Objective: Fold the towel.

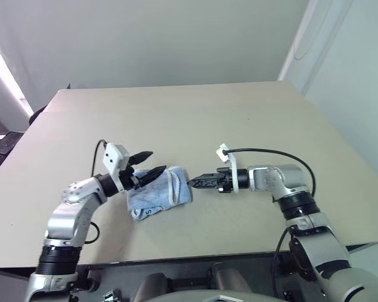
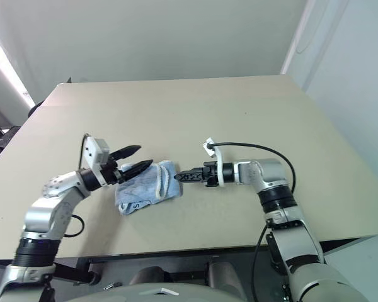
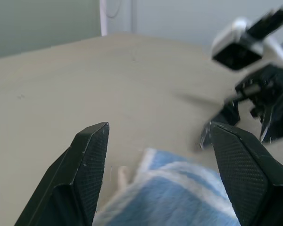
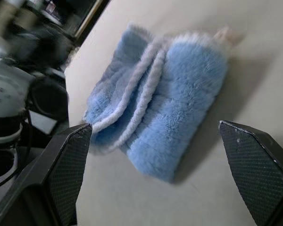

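Both of my hands, left (image 1: 148, 165) and right (image 1: 195, 183), gape empty beside the folded towel (image 1: 159, 192) mid-frame; I should press its layers flat.

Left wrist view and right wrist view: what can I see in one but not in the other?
The left wrist view alone shows the right end effector with its white camera block, reaching toward the towel from the far side, and the pale wall behind the table. The right wrist view alone shows the whole towel lying folded, with its white edging in stacked lines, and dark clutter past the table edge. Both show the light blue towel on the tan table, framed by two open black fingers.
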Controlling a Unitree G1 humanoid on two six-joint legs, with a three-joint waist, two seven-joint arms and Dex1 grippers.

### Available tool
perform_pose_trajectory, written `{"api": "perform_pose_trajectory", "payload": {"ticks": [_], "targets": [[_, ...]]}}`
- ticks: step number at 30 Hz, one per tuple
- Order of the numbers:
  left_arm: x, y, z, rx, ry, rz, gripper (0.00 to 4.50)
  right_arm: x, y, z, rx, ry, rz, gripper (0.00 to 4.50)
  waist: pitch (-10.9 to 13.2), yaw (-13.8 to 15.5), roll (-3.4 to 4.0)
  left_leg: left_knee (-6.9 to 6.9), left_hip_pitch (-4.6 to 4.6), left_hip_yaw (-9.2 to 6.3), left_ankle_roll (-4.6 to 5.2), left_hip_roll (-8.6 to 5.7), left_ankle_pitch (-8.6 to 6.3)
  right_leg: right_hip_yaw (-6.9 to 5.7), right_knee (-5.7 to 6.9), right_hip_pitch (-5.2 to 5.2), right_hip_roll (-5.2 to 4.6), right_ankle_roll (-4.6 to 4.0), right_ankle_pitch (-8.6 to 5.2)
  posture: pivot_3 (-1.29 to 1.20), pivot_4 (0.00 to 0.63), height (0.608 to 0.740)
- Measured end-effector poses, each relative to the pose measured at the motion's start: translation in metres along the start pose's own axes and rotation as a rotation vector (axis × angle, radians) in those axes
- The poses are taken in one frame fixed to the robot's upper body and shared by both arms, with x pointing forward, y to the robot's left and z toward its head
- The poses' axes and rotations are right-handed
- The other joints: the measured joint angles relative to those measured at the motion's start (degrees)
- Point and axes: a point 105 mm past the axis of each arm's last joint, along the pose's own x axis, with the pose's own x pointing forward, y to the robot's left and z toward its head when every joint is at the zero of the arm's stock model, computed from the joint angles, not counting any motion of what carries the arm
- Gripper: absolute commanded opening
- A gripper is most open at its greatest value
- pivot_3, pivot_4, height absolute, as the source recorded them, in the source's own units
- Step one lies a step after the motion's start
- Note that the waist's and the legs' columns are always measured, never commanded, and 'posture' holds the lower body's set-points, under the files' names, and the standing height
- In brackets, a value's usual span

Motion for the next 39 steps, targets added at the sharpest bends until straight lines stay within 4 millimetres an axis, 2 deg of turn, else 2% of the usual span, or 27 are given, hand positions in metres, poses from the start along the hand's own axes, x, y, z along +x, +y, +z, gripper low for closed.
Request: {"api": "perform_pose_trajectory", "payload": {"ticks": [3,6,9,12,22,28,31,36,39], "targets": [[-0.022,0.0,0.005,0.02,0.037,0.009,3.56,0.013,-0.002,-0.002,0.06,0.016,0.01,4.5,0.0,-0.4,0.0,-0.03,-0.06,0.02,0.01,-0.01,-0.02,0.01,-0.05,-0.05,-0.08,0.01,0.0,0.0,0.0,0.74],[-0.048,-0.002,-0.006,-0.007,0.101,0.051,3.56,0.022,0.001,-0.001,0.096,0.022,0.035,4.5,0.0,-1.1,0.01,-0.07,-0.09,0.0,0.02,0.0,-0.03,0.0,-0.07,-0.08,-0.19,0.01,0.0,0.0,0.0,0.74],[-0.063,-0.005,-0.019,-0.047,0.151,0.09,3.56,0.028,0.002,-0.002,0.113,0.03,0.046,4.5,0.0,-1.2,0.0,-0.06,-0.09,-0.06,0.02,0.01,-0.03,0.0,-0.05,-0.07,-0.22,-0.02,-0.01,0.0,0.0,0.74],[-0.07,-0.007,-0.02,-0.053,0.157,0.119,3.56,0.035,0.005,-0.004,0.124,0.039,0.063,4.5,0.0,-1.3,-0.01,-0.05,-0.05,-0.06,0.01,0.02,-0.03,0.0,-0.03,-0.06,-0.2,-0.14,-0.07,0.0,0.0,0.74],[-0.07,-0.007,-0.022,-0.079,0.137,0.174,3.56,0.062,0.02,-0.01,0.137,0.077,0.121,4.5,0.0,-1.6,-0.01,-0.12,-0.03,-0.05,0.0,0.08,-0.03,-0.01,0.01,-0.11,-0.14,-0.04,0.0,0.0,0.0,0.74],[-0.085,-0.004,-0.022,-0.107,0.146,0.215,3.56,0.075,0.018,-0.006,0.141,0.084,0.092,4.5,0.0,-2.6,-0.03,-0.12,0.06,-0.07,0.0,0.1,-0.03,0.0,0.03,-0.06,-0.15,-0.21,-0.04,0.0,0.0,0.74],[-0.087,-0.005,-0.023,-0.107,0.153,0.219,3.61,0.077,0.015,-0.005,0.139,0.081,0.079,3.9,0.0,-3.0,-0.02,-0.11,0.11,-0.07,-0.01,0.1,-0.03,0.01,0.03,-0.01,-0.15,-0.27,-0.03,0.0,0.0,0.74],[-0.094,-0.001,-0.023,-0.098,0.166,0.256,3.61,0.073,0.007,-0.007,0.107,0.1,0.036,2.09,0.0,-3.0,0.01,-0.12,0.04,-0.08,-0.01,0.1,-0.03,0.0,0.0,-0.05,-0.15,-0.27,-0.04,0.0,0.0,0.74],[-0.095,0.0,-0.023,-0.098,0.167,0.264,3.61,0.072,0.011,-0.006,0.089,0.115,0.05,0.99,0.0,-2.9,-0.02,-0.13,-0.03,-0.08,-0.01,0.09,-0.04,-0.01,-0.04,-0.09,-0.18,-0.19,0.0,0.0,0.0,0.74]]}}
